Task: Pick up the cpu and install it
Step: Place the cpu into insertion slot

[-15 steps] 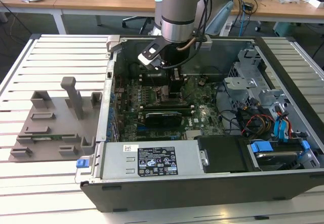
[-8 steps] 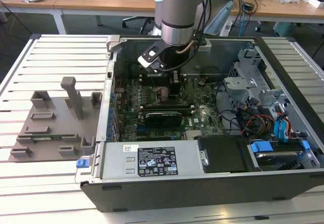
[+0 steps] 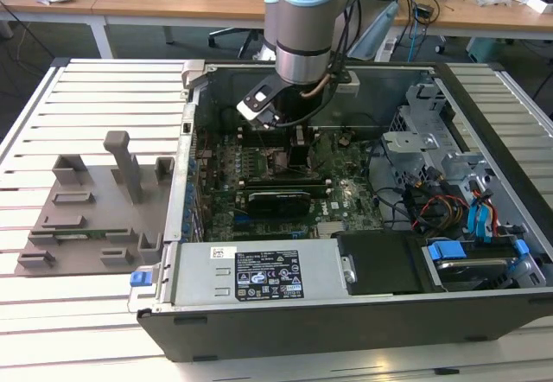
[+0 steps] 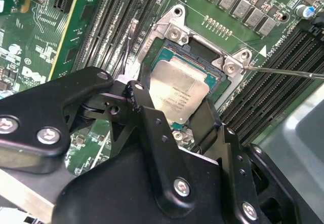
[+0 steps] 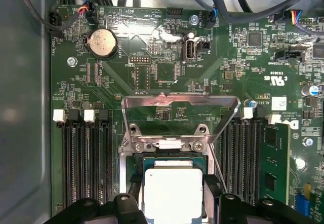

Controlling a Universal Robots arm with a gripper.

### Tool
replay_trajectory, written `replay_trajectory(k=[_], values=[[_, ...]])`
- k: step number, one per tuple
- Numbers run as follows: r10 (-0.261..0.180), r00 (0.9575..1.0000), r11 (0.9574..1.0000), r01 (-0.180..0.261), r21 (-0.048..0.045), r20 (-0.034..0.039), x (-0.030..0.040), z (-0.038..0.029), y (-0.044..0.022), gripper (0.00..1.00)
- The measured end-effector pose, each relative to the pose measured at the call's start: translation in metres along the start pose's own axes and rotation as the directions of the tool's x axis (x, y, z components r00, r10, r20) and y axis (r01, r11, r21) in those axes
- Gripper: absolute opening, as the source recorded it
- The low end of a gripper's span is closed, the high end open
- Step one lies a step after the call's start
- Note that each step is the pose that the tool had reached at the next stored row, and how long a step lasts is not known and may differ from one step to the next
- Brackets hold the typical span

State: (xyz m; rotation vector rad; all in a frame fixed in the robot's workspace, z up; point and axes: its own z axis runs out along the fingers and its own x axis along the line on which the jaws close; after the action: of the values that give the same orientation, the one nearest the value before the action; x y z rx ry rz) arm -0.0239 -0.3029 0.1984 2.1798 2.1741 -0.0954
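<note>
cpu [image 5: 173, 188] lies at the socket [image 5: 172, 159] on the motherboard [image 5: 167, 72], inside the open computer case [image 3: 346, 313]. Its silvery top faces up. Cannot tell whether it is fully seated or a little above the contacts.

Gripper [image 4: 172, 101]: narrow, one finger [image 4: 137, 95] against each of two opposite edges of the cpu. Judged to be holding the chip, since no gap shows at either edge in both wrist views.

Socket state: hinged metal plate [image 5: 179, 101] is swung up and back, and the thin lever rod [image 4: 283, 72] stands out to the side. The opening is free. Memory slots [image 5: 86, 158] flank the socket on both sides, close to the fingers.

Step in hand (judgement): placing the chip in the socket.

Notes for doing it well:
- Keep the chip flat. In the second wrist view it looks slightly skewed to the socket walls, so square it first.
- Move straight down only; no sideways sliding over the contacts.
- No pressing. It should drop in under light contact.
- Keep the fingers off the raised plate and the slot latches.

Grey holder plate [image 3: 95, 209] sits outside the case, on the exterior view's left.
</note>
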Motion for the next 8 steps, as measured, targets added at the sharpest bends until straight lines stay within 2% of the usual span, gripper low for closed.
replay_trajectory(k=[8], values=[[-0.006, 1.0000, 1.0000, 0.006, -0.0006, -0.0001, 0.0002, 0.0014, -0.0004, 0.55]])
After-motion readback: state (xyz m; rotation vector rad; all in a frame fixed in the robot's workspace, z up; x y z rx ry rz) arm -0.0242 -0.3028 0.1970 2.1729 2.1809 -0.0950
